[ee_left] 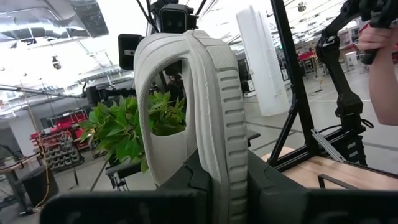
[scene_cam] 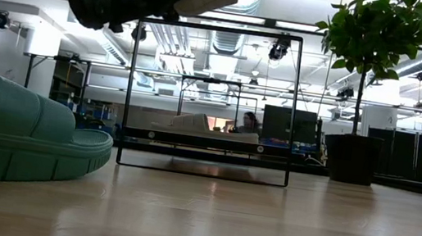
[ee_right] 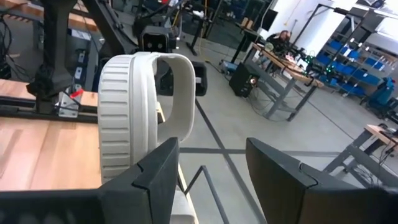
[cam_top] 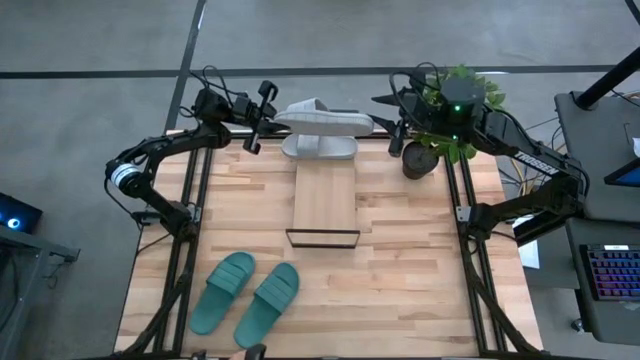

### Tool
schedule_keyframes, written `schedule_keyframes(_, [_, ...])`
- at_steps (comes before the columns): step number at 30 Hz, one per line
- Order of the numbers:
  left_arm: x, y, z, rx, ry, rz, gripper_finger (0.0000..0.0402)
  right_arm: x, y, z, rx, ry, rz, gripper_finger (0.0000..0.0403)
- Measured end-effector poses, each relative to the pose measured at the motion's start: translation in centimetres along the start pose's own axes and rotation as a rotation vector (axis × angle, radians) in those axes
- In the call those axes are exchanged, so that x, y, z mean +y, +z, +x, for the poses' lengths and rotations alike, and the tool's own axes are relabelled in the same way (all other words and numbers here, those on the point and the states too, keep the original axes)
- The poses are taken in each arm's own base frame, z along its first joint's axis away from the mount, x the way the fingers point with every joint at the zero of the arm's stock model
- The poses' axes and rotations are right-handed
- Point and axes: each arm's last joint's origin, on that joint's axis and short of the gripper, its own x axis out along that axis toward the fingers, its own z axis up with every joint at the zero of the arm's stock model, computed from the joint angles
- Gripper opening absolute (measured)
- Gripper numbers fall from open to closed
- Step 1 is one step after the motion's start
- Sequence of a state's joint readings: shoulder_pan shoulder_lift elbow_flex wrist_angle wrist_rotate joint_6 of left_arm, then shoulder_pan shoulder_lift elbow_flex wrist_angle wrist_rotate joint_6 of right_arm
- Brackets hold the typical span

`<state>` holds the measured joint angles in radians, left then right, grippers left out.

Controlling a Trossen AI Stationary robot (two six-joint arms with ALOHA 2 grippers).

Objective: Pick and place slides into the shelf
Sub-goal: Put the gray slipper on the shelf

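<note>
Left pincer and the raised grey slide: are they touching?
Touching. The left wrist view shows the left pincer shut on the grey slide, its ribbed sole running down between the two fingers; the high view shows that slide held above the shelf.

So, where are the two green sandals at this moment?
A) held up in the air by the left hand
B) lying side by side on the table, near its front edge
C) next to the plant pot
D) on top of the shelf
B: in the view from above, the green sandals lie together on the table, in front of the shelf.
</note>
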<state>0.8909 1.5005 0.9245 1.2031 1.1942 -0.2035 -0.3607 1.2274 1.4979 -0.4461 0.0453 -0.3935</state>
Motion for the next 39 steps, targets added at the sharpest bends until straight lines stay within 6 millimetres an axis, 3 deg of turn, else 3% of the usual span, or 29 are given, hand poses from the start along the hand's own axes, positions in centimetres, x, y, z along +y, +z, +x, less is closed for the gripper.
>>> schedule_keyframes(25, [-0.1,-2.1,-2.7,0.065,0.097,-0.058,0.0012,0.1,-0.3,0.0,0.026,0.003,-0.001,0.0175])
schedule_keyframes(39, [-2.3,-5.8,-4.9,0.198,0.285,0.239,0.0011,0.4,-1.0,0.4,0.057,0.015,-0.003,0.0173])
